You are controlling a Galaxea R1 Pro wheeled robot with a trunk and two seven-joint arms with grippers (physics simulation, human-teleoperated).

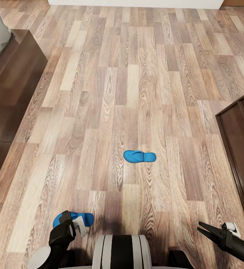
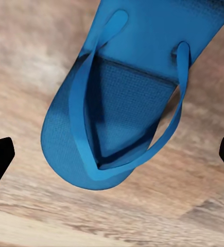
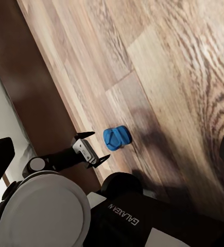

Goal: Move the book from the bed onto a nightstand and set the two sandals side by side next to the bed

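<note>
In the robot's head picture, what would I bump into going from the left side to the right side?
Bed frame → left tool over one blue sandal → second blue sandal → right tool → dark brown cabinet.

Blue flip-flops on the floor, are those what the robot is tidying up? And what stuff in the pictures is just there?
For the job:
- near sandal, under the open left gripper, not gripped
- far sandal, alone on the floor
- bed, beside which the sandals go

Just there:
- wood plank floor
- dark brown cabinet
- right gripper, open and holding nothing
</note>
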